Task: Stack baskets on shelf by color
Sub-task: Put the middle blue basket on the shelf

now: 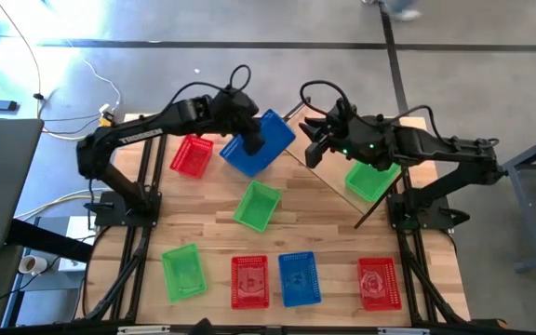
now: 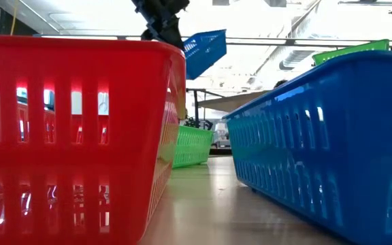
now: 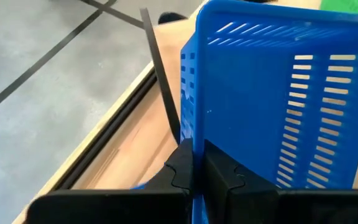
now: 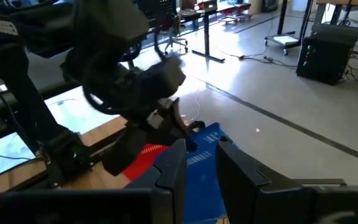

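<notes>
My left gripper (image 1: 251, 141) is shut on a blue basket (image 1: 266, 149) and holds it tilted in the air over the table's far middle; the low view shows the basket (image 2: 206, 49) high up. My right gripper (image 1: 313, 144) hangs just right of that basket with a narrow gap between its fingers (image 4: 201, 168); I cannot tell if they touch it. The shelf (image 1: 328, 177) runs slantwise below, with a green basket (image 1: 372, 179) at its right end. Other baskets sit on the table: red (image 1: 191, 154), green (image 1: 256, 205), and a near row. My left gripper (image 3: 197, 174) pinches the upper edge of one blue basket wall (image 3: 188, 134), one finger on either side of it. The basket is lifted clear of the table and hangs tilted from the fingers.
Along the near edge stand a green (image 1: 182, 270), a red (image 1: 249, 279), a blue (image 1: 299, 277) and another red basket (image 1: 378, 282). In the low view the red (image 2: 73, 129) and blue (image 2: 325, 143) ones fill the foreground. Bare wood lies between the rows.
</notes>
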Controlling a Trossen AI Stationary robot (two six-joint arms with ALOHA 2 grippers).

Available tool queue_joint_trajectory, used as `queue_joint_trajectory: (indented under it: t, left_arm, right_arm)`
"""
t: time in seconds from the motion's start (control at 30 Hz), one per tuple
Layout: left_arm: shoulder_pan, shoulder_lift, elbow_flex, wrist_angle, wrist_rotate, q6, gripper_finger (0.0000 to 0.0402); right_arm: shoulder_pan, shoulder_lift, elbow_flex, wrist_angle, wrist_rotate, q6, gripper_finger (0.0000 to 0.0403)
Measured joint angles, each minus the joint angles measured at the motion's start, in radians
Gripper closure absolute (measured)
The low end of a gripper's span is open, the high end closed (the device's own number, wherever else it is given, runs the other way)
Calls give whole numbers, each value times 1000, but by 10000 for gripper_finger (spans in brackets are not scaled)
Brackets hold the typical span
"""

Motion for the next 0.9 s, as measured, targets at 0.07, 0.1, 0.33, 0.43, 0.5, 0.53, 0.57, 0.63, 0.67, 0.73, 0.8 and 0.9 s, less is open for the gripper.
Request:
queue_joint_trajectory:
  t: [0.07,0.1,0.33,0.43,0.5,0.53,0.57,0.63,0.67,0.73,0.8,0.9]
  left_arm:
    - [10,32,39,-2,19,5,399]
    - [15,49,63,-2,32,8,399]
    - [75,162,213,-47,59,27,399]
    - [98,206,263,-64,105,27,399]
    - [108,229,284,-76,139,27,399]
    - [112,239,292,-77,155,27,399]
    - [113,248,300,-76,168,27,399]
    - [113,262,309,-75,193,15,399]
    - [113,269,312,-76,203,3,399]
    - [112,278,316,-75,218,-10,399]
    - [109,285,316,-68,220,-17,399]
    - [109,299,317,-62,221,-19,399]
  right_arm:
    - [-5,0,0,-7,0,0,329]
    - [-6,0,0,-15,0,-1,329]
    - [-11,0,0,-54,11,-2,329]
    - [-11,0,0,-60,11,-2,329]
    - [-11,0,0,-63,11,-2,329]
    - [-11,0,0,-66,11,-2,329]
    - [-11,0,0,-67,11,-2,329]
    - [-11,0,0,-67,11,-2,329]
    - [-11,0,0,-67,11,-2,329]
    - [-11,0,0,-67,11,-2,329]
    - [-11,0,0,-68,11,-2,329]
    - [-11,0,0,-68,8,-2,329]
